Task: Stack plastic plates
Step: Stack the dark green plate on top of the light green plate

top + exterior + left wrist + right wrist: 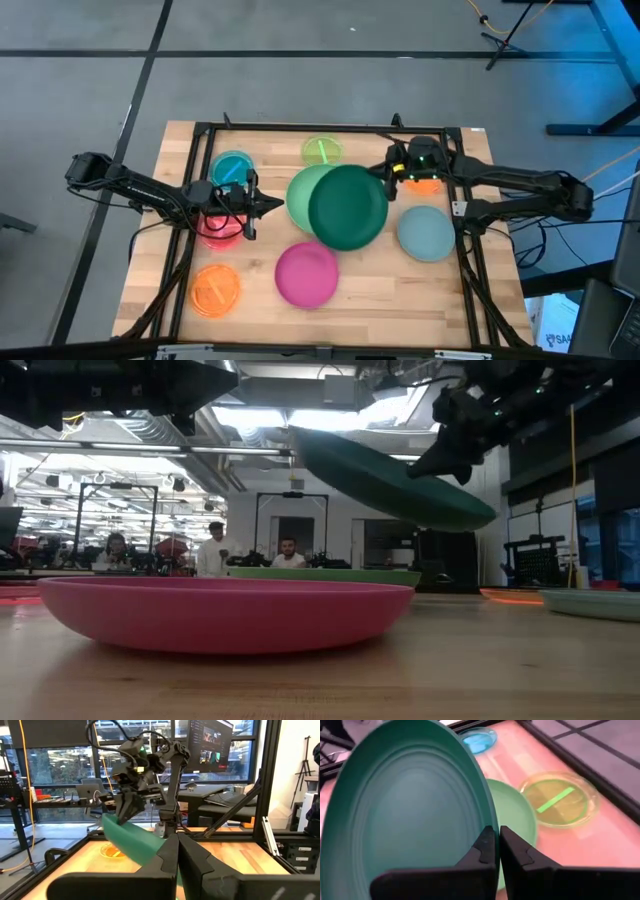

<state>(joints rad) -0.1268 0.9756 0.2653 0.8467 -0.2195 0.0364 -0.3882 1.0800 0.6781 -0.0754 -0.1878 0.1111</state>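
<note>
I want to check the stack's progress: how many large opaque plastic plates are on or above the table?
4: dark green plate held tilted in the right gripper, light green plate beneath it, magenta plate near front, grey-teal plate at right. None seems hidden.

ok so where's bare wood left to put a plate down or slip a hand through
Bare wood: the near right corner, below the grey-teal plate and right of the magenta plate; a smaller patch between the orange plate and the magenta one. The middle is crowded: the right gripper holds the dark green plate over the light green plate.
</note>
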